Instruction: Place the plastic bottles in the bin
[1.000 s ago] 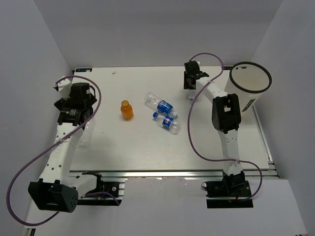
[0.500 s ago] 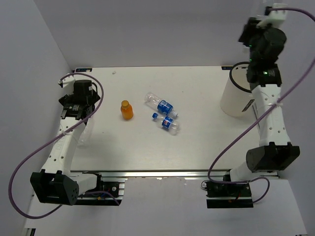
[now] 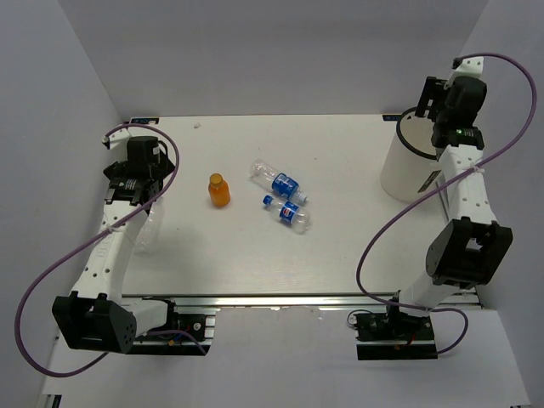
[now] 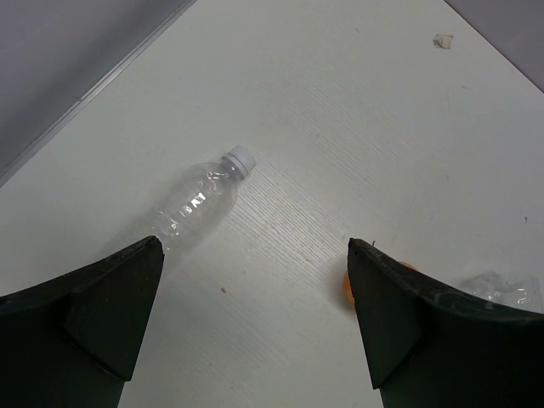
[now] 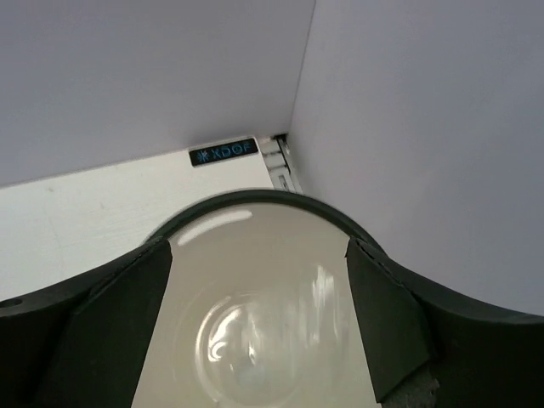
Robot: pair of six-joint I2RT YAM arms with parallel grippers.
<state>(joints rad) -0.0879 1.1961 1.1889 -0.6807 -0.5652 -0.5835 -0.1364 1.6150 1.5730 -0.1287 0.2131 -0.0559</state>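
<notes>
where the left arm reaches over the left side of the bench (image 3: 340, 255), the left claw (image 4: 253, 246) hangs with both fingers wide apart and nothing between them. below it a clear bottle (image 4: 197, 204) with a white cap lies on its side on the bench. to the right the orange bottle (image 3: 219, 189) stands upright, apart from the others. near the middle of the bench the longer blue-labelled bottle (image 3: 279, 183) and the shorter blue-labelled bottle (image 3: 291, 212) lie on their sides, just beside each other. at the far right corner the white bin (image 3: 404, 174) stands upright. the right claw (image 5: 255, 246) hovers over its mouth, fingers spread and gripping nothing. something clear glints at the bottom of the bin, too blurred to name.
</notes>
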